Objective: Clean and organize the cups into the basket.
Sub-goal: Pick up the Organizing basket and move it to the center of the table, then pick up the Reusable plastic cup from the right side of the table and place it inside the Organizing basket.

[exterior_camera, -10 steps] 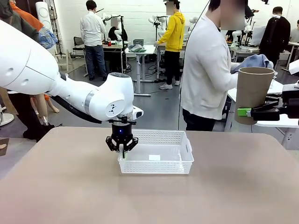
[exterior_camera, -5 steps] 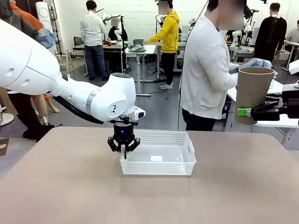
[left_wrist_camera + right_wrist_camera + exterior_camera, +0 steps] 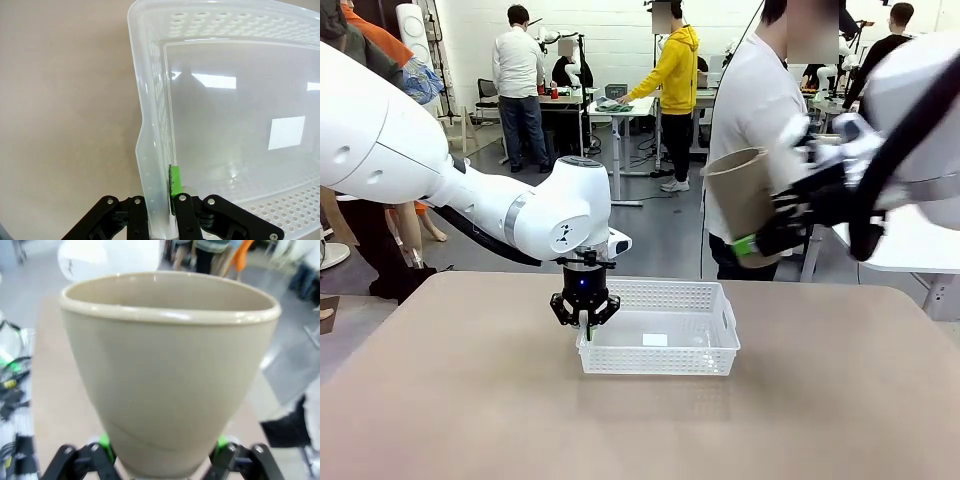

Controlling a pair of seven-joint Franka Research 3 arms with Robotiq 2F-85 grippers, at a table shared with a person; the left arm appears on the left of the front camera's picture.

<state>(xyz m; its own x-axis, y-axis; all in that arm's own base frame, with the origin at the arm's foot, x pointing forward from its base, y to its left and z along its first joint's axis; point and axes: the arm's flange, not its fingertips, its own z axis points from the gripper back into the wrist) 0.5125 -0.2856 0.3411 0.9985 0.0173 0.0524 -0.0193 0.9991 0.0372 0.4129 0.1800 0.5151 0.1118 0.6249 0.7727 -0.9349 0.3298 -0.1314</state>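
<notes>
Right pincer (image 3: 758, 243) is gripping the tan cup (image 3: 740, 195) near its base. A second ago it was parked at the right edge; now I'm seeing it swinging to upper centre-right, tilted, nearing the basket (image 3: 705, 355). Left pincer (image 3: 583, 318) is clamping the basket's left wall at centre frame. I'm expecting placement next.

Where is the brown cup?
Front view, right side: the brown cup is in the air, in the robot's right hand, up-right of the white basket.
</notes>
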